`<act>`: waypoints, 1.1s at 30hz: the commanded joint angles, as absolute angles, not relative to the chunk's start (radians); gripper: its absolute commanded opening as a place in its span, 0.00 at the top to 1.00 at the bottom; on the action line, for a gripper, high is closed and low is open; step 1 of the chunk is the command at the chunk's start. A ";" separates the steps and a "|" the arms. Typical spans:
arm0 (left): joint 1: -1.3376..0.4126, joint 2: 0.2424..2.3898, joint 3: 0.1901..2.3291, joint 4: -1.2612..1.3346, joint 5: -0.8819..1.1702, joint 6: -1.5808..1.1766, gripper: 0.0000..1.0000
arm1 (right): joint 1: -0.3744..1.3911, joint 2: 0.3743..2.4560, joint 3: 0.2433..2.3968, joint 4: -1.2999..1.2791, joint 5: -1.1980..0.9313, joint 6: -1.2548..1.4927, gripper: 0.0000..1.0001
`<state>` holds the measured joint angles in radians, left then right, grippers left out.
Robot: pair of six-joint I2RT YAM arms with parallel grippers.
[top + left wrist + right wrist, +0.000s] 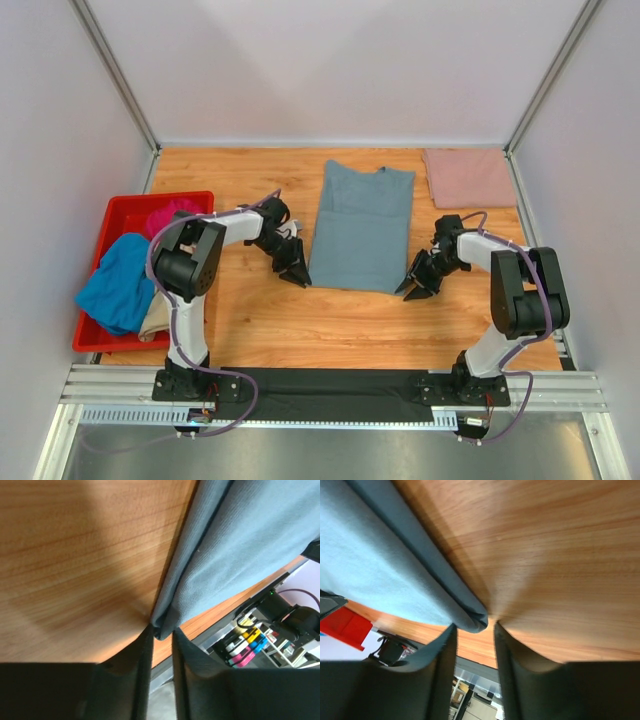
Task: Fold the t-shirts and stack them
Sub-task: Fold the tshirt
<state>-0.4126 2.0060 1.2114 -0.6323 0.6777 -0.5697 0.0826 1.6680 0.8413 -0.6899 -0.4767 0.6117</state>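
A slate grey-blue t-shirt (360, 230) lies flat in the middle of the table, folded into a long strip. My left gripper (297, 275) is at its near left corner. In the left wrist view that corner (167, 625) sits pinched between the two fingertips of the gripper (162, 631). My right gripper (412, 290) is at the near right corner. There the folded corner (472, 620) lies between the jaws of the gripper (474, 627) and touches one finger, with a gap to the other. A folded dusty-pink t-shirt (468, 178) lies at the back right.
A red bin (150, 200) stands at the left edge, holding a bright blue shirt (115, 280), a magenta one (170, 212) and a beige one (155, 320). White walls enclose the table on three sides. A metal rail (330, 385) carries both arm bases at the near edge.
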 commanded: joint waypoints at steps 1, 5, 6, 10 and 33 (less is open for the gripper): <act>-0.419 2.042 1.221 -0.618 0.614 -0.566 0.74 | 0.087 1.697 0.810 -0.657 -0.357 0.592 0.68; -0.417 2.052 1.235 -0.624 0.600 -0.565 0.88 | 0.089 1.707 0.811 -0.652 -0.328 0.577 0.77; -0.417 2.059 1.241 -0.630 0.595 -0.563 0.92 | 0.087 1.715 0.813 -0.647 -0.324 0.578 0.81; -0.417 2.069 1.261 -0.643 0.600 -0.564 1.00 | 0.087 1.721 0.825 -0.646 -0.307 0.577 0.95; -0.443 1.991 1.206 -0.661 0.623 -0.612 1.00 | 0.092 1.490 0.747 -0.660 -0.342 0.664 0.66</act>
